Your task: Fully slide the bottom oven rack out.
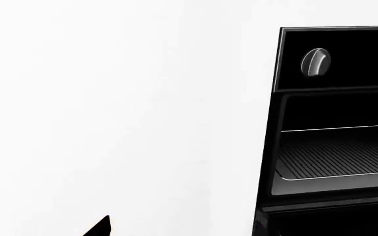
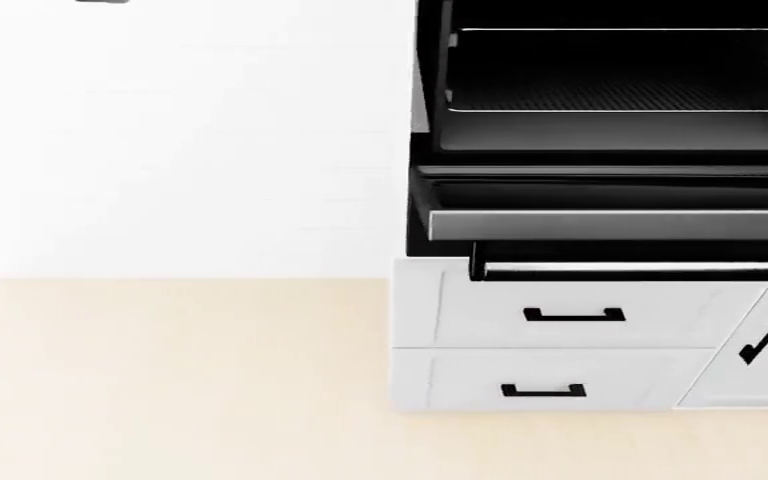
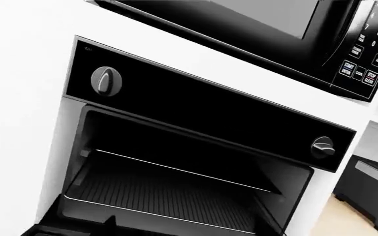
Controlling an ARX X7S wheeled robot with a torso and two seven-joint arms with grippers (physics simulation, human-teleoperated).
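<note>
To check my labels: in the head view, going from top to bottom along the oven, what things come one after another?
Bottom oven rack → open oven door → door handle → upper drawer → lower drawer.

left fingers (image 1: pixel 100 227): dark tip only, state unclear | right: unseen

White drawers (image 2: pixel 564 345), microwave (image 3: pixel 294 29), knobs (image 3: pixel 106 80).

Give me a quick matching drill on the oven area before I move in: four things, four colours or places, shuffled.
Things:
1. bottom oven rack
2. oven knobs
3. drawer handles
4. microwave

Descriptions:
A. silvery, on the black control panel
B. above the oven
C. black, on white fronts below the oven
D. dark bars with a bright front rail, inside the open oven

Pairs: 1-D, 2-A, 3-C, 4-B
</note>
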